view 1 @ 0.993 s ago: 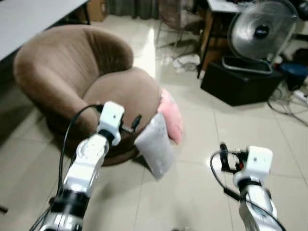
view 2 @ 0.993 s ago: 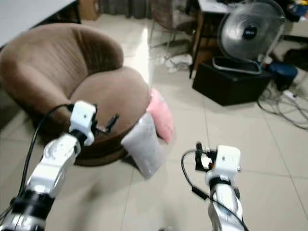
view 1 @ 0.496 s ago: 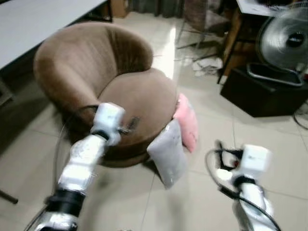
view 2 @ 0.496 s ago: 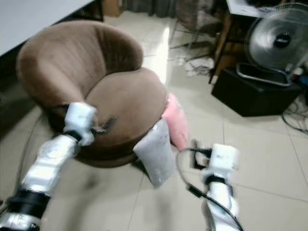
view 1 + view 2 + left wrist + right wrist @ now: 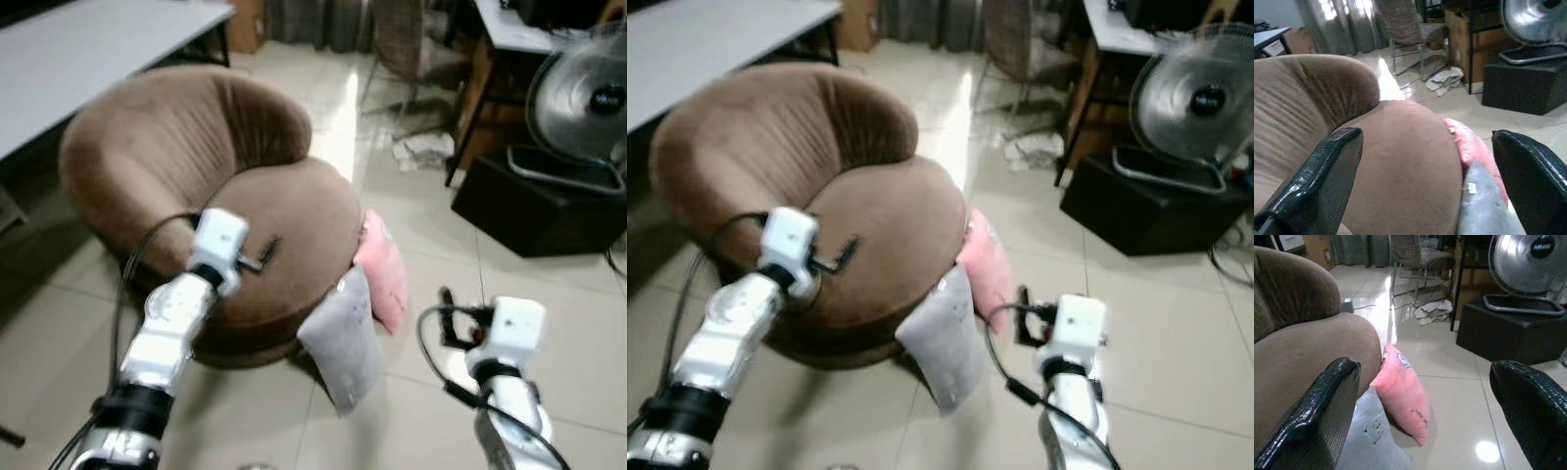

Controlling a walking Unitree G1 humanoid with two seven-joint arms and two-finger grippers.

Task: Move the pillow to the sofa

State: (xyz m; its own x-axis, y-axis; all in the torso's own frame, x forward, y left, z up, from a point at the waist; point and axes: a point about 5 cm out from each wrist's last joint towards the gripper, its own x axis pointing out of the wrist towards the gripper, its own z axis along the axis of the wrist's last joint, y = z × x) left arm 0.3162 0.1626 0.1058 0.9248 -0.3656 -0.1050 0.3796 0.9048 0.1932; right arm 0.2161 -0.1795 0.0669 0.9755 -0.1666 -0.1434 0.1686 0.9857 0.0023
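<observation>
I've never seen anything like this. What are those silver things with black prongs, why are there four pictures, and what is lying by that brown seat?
The silver things are the two arms of a walking humanoid robot. Each ends in a gripper of two long black fingers. Two pictures come from a stereo camera on its head, looking down and forward; the other two come from cameras on its wrists, looking out between the fingers.

The left gripper is raised in front of the round brown sofa; the right gripper is over the tiled floor. Both are open and hold nothing.

On the floor, a grey pillow and a pink pillow lean against the sofa's edge. Behind stand a fan on a black box.
</observation>
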